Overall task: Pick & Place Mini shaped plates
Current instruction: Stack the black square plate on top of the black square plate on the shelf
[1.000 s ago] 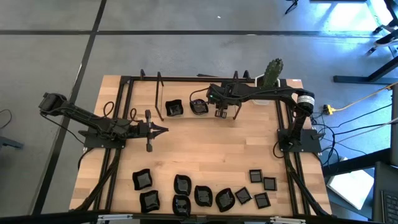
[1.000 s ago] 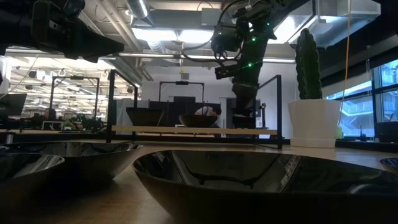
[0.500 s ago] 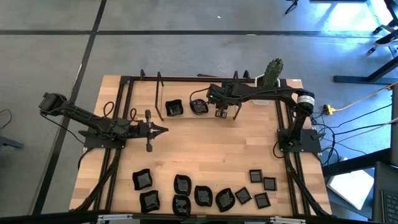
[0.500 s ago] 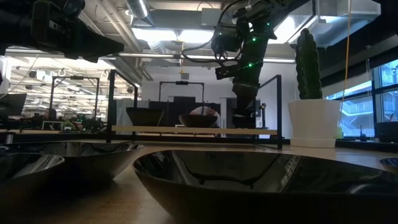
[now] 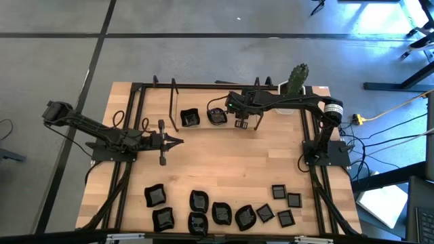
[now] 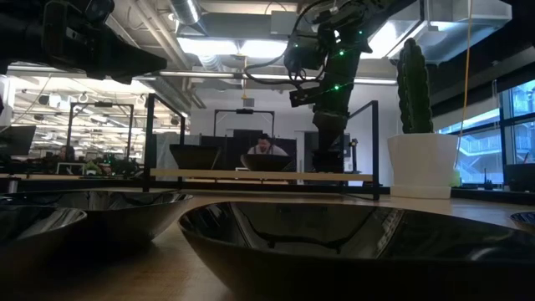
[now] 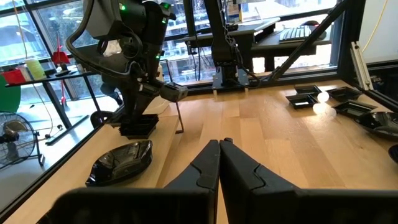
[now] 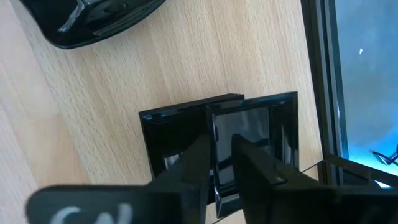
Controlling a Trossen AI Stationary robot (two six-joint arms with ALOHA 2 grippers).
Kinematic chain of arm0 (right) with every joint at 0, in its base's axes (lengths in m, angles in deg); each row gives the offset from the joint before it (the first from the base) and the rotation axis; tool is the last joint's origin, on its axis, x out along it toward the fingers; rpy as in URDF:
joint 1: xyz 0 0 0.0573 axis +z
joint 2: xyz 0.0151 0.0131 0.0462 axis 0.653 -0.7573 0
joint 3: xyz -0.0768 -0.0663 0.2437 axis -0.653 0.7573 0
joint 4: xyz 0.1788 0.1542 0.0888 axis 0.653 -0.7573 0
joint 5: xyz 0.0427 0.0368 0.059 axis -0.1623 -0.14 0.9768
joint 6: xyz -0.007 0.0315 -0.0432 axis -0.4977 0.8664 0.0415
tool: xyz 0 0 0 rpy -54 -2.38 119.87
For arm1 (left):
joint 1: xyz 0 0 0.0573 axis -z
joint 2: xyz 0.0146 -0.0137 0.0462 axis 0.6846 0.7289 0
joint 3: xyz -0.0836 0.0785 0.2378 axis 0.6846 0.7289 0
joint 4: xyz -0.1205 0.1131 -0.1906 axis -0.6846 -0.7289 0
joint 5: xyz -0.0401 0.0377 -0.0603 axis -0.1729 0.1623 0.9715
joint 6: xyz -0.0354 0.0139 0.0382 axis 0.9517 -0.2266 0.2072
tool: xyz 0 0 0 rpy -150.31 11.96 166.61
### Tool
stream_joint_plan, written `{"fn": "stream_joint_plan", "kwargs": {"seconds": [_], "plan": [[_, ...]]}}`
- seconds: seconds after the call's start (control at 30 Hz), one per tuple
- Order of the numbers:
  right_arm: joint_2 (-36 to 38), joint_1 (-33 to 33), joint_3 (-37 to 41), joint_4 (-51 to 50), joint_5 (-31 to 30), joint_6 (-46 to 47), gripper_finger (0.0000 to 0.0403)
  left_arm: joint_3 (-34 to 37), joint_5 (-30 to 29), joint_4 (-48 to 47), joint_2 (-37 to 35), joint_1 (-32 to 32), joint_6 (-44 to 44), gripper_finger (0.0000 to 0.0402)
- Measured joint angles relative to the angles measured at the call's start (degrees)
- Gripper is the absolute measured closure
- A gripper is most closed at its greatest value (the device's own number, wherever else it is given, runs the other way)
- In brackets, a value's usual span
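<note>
Two square plates, fingers parted

Gripper open, maybe touching sq. plate.

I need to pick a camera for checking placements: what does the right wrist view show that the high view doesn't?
Only the right wrist view shows the right gripper fingers slightly parted over two small square plates, one lying partly on the other.

Only the high view shows the plates waiting along the near edge, the cactus pot and the left gripper, shut.

Both show the leaf-like plate beside that spot.
</note>
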Motion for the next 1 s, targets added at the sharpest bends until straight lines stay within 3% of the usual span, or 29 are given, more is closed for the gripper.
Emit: {"fn": "stream_joint_plan", "kwargs": {"seconds": [0.4, 0.63, 1.0], "plan": [[0.0, 0.0, 0.0, 0.0, 0.0, 0.2, 0.0317, 0.0, 0.0, 0.0, 0.0, 0.0, 0.0, 0.0397], [0.0, 0.0, 0.0, -0.7, 7.1, 1.7, 0.0317, 0.0, 0.0, 0.0, 0.0, 0.0, 0.0, 0.0394], [0.0, 0.4, 0.0, -3.3, 7.6, 1.7, 0.0317, 0.0, 0.0, 0.0, 0.0, 0.0, 0.0, 0.0394]]}}
